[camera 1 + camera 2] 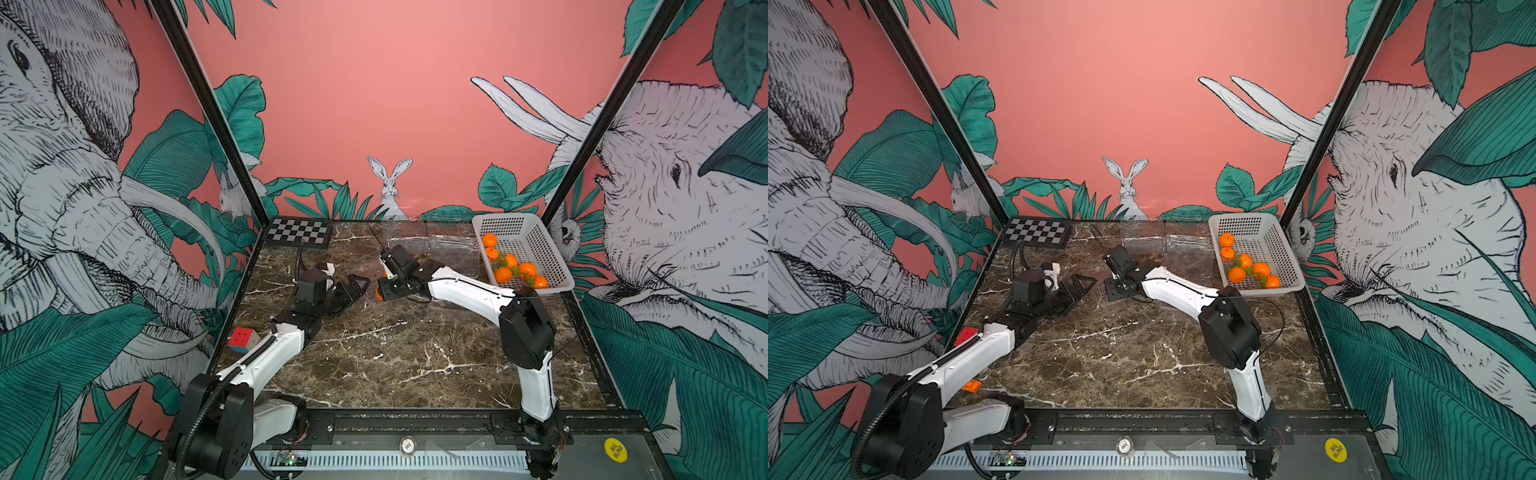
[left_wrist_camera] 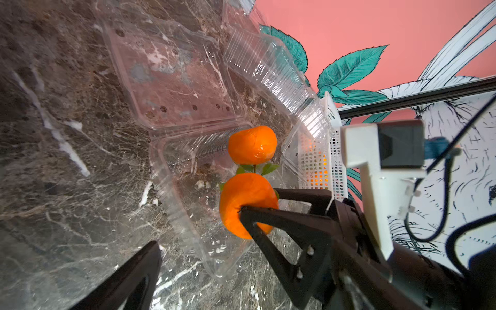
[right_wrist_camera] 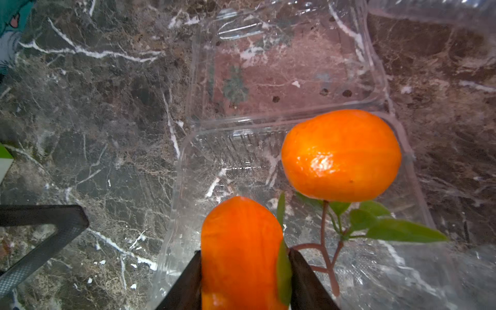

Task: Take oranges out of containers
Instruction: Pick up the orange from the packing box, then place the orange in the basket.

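**Right gripper clenched on an orange in the open container**

We see the right gripper [image 3: 244,257] clamped on one orange [image 3: 241,249], a finger pressed to each flank. The frame edge cuts off the fruit's lower part there. The left wrist view shows this gripped orange low in the tray of the open container [image 2: 171,188]. We cannot tell whether it rests on the tray floor or hangs just above it.

A second orange [image 3: 341,155] sits in the same tray just beside it, at the hinge end. The lid [image 3: 281,67] lies folded flat on the worktop [image 3: 94,120]. A leafy twig [image 3: 323,222] runs from the second orange toward the gripped one, but a finger hides whether it joins them.

In a top view only a sliver of the gripped orange shows below the right gripper, and the clear tray is nearly invisible.

The left gripper [image 1: 351,289] lies near, jaws spread wide, grasping nothing.

Six more oranges [image 1: 503,275] lie in the white basket [image 1: 548,253]. Other clear containers [image 2: 268,67] bunch beside it, and we cannot make out how many.
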Available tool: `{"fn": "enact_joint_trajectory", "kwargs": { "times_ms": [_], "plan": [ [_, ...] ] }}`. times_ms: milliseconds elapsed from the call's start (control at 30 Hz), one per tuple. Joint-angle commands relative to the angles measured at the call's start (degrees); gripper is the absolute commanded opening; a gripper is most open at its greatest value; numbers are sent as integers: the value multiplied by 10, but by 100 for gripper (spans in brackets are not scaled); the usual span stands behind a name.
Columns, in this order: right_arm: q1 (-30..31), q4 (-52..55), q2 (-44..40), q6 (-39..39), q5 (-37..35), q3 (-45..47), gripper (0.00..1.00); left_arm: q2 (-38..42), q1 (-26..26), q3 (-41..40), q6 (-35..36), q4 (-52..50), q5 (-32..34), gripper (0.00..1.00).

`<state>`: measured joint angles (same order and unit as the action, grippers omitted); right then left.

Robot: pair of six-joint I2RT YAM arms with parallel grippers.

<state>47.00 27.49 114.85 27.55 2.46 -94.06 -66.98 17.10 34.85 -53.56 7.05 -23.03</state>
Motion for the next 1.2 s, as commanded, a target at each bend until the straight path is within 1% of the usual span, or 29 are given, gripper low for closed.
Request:
{"fn": "enact_joint_trajectory", "kwargs": {
  "times_ms": [0, 267, 367, 467, 600, 767, 867, 1067, 1100, 1167],
  "plan": [
    [-13, -19, -35, 12, 8, 2, 47, 24, 0, 20, 20, -29, 13, 99],
    [-53, -26, -75, 22, 35, -3, 47, 39, 11, 52, 38, -55, 24, 99],
    [-76, -26, -92, 26, 44, -5, 47, 32, 28, 78, 50, -65, 37, 99],
    [-104, -31, -114, 32, 57, 2, 47, 16, 63, 107, 60, -68, 59, 99],
    [-146, -38, -149, 38, 66, 17, 47, -31, 120, 147, 66, -55, 73, 99],
    [-201, -35, -173, 40, 94, 21, 47, -80, 166, 191, 73, -37, 89, 99],
    [-237, -31, -190, 36, 101, 27, 47, -114, 191, 238, 85, -41, 92, 99],
    [-333, -30, -217, 30, 123, 50, 47, -189, 235, 337, 110, -47, 101, 99],
    [-347, -32, -220, 30, 125, 56, 47, -202, 250, 353, 112, -46, 100, 99],
    [-382, -35, -226, 30, 123, 69, 47, -233, 261, 384, 114, -45, 99, 99]
  ]
}}
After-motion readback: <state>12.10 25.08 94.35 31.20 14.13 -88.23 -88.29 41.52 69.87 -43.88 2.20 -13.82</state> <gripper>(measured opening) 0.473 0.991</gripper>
